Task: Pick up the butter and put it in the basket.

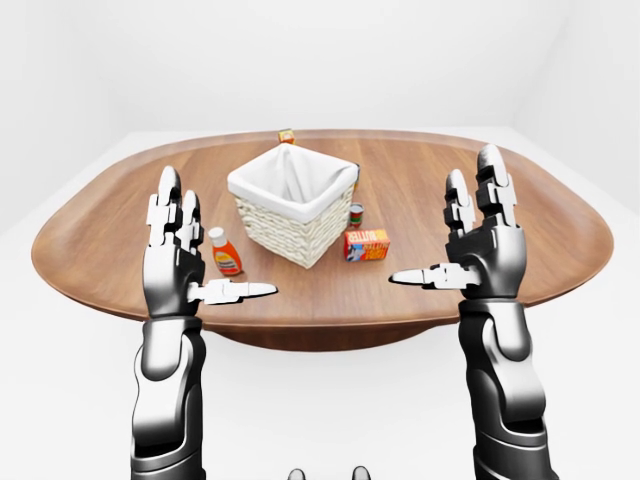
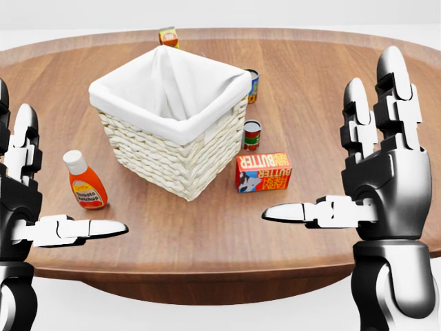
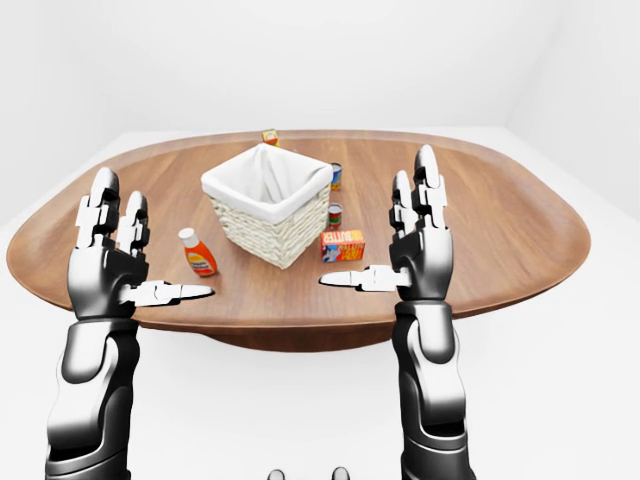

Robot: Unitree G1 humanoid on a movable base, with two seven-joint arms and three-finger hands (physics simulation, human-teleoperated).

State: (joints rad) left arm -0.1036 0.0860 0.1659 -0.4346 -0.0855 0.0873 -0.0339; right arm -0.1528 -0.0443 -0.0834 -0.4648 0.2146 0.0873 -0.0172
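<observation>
**Both hands spread as butter waits beside the basket**

White walls and floor surround the oval wooden tabletop point(image 1: 560, 235). Below centre in the head view, the butter point(image 2: 263, 172) lies just right of the lined wicker basket point(image 2: 172, 131), with a small can point(image 2: 252, 134) close above it. The right robot hand point(image 2: 375, 186) hovers at lower right, fingers spread, holding nothing; the left robot hand point(image 2: 31, 207) does likewise at lower left, near a sauce bottle point(image 2: 85, 181). A clean pick likely means reaching in from the right, where bare wood gives room, since basket and can crowd the box's other sides.
</observation>
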